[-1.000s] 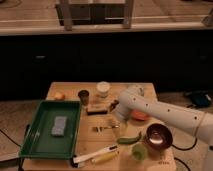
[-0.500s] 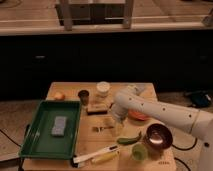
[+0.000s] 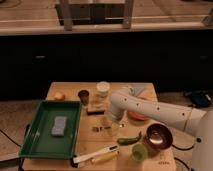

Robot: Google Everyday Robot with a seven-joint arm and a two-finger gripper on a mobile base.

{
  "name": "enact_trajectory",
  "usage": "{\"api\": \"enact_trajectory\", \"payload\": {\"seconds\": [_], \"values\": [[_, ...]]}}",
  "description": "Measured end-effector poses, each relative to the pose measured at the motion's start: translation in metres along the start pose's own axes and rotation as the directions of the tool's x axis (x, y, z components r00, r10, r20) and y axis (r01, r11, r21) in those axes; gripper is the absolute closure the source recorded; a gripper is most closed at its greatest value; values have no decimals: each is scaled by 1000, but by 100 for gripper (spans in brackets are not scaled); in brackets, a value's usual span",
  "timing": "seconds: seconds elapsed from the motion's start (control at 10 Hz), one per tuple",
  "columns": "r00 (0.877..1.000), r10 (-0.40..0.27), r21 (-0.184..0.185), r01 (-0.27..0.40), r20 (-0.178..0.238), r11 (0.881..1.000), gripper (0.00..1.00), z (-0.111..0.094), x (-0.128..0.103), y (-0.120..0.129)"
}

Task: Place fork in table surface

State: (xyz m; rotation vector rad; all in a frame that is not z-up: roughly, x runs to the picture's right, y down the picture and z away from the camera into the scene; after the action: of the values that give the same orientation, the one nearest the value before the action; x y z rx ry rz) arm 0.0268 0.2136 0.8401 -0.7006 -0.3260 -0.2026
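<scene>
The light tan table surface (image 3: pixel 150 92) fills the middle of the camera view. My white arm reaches in from the right, and my gripper (image 3: pixel 107 122) points down over the table's middle, just right of the green tray. A small slim silvery thing, the fork (image 3: pixel 101 129), shows at the gripper's tip, on the wood. It is not held.
The green tray (image 3: pixel 44 145) at the left holds a grey sponge (image 3: pixel 59 126). At the back stand a dark cup (image 3: pixel 83 95), a white jar (image 3: pixel 102 89) and an orange ball (image 3: pixel 59 95). A green chilli (image 3: pixel 129 139), copper bowl (image 3: pixel 159 136), green cup (image 3: pixel 139 151), white-handled utensil (image 3: pixel 94 154) and yellow-handled utensil (image 3: pixel 106 159) lie in front.
My arm has swung a little to the left and the gripper has come lower toward the tabletop. The other objects have not moved.
</scene>
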Motion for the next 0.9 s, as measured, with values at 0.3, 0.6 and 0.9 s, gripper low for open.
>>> {"api": "enact_trajectory", "payload": {"seconds": [0.3,0.6,0.9], "values": [[1000,2,-3,-2,6,1000,20,9,-5,-1],[1000,9,-2,-9,6,1000,40,15,-6,2],[1000,15,1,-15,8,1000,69,16,-8,4]]}}
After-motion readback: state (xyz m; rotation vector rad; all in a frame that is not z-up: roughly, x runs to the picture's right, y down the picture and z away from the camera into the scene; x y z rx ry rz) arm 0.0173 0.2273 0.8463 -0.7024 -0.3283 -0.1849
